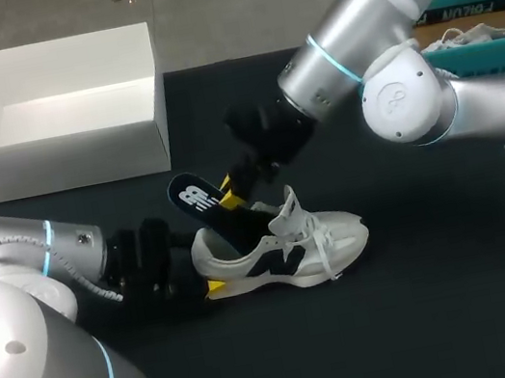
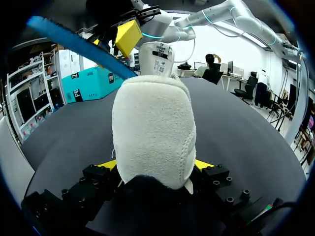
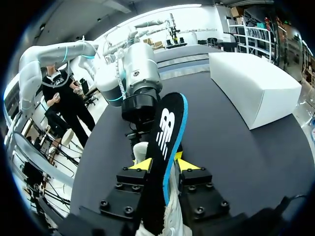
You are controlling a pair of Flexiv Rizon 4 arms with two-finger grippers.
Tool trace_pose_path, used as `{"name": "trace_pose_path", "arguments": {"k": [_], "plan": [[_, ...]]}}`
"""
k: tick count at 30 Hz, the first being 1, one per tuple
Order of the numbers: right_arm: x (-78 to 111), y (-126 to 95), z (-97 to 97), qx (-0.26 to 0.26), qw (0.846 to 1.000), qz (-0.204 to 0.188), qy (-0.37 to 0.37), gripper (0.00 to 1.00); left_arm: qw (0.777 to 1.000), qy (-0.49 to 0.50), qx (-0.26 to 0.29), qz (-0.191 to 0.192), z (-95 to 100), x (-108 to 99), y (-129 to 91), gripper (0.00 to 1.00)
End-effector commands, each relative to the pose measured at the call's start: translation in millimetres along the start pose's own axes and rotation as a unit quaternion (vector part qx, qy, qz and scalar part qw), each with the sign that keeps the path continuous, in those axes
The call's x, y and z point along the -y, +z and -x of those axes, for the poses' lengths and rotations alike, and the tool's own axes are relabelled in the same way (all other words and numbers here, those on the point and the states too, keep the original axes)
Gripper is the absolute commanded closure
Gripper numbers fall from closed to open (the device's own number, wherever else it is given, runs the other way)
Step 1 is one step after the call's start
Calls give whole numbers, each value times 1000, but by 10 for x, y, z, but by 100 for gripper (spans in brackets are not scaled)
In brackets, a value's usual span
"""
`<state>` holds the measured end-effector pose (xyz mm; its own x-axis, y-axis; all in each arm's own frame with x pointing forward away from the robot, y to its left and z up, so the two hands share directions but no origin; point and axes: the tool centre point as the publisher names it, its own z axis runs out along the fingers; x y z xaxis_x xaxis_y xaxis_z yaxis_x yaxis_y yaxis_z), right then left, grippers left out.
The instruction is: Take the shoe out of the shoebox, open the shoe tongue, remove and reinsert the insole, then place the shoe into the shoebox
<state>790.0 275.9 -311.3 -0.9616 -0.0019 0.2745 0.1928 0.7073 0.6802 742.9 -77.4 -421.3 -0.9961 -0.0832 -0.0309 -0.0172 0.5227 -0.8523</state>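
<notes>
The shoe (image 1: 282,247) is clamped at the heel by the left hand (image 2: 155,164), and the right hand is open around the half-inserted insole (image 3: 167,132). The insole step is judged underway; travel along the shoe is required next.

A plain black table (image 1: 450,311) spreads beneath the whole scene.

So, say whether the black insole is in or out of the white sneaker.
Mostly out: right gripper open around black blue-edged insole, slanting up from the white sneaker.
</notes>
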Motion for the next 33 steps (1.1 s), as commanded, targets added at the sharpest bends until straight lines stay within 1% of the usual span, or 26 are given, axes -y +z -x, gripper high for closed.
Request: {"name": "trace_pose_path", "arguments": {"k": [1,5,8,10,11,12,14,18,27,30,33], "plan": [[110,80,25,-6,1000,10,7,69,1000,0,1,1,-13,0,-1,100],[174,154,24,-13,1000,9,15,68,1000,0,1,1,-13,0,-1,100],[213,189,24,-16,1000,6,21,73,1000,0,1,1,-13,0,-1,100],[222,195,7,-18,1000,6,22,80,1000,0,1,1,-13,0,-1,100],[228,193,-1,-18,1000,6,23,85,1000,0,1,1,-13,0,-1,100],[230,190,-6,-18,1000,6,23,100,1000,0,1,1,-13,0,-1,100],[208,165,-11,-18,1000,8,22,100,1000,0,1,1,-13,0,-1,100],[41,87,6,-13,1000,22,9,100,1000,0,1,1,-13,0,-1,100],[-382,-43,114,-8,998,62,-14,100,1000,0,1,1,-13,0,-1,100],[-514,-158,129,6,997,77,-6,100,1000,0,1,1,-13,0,-1,100],[-648,-348,85,26,995,99,5,100,1000,0,1,1,-13,0,-1,100]]}}
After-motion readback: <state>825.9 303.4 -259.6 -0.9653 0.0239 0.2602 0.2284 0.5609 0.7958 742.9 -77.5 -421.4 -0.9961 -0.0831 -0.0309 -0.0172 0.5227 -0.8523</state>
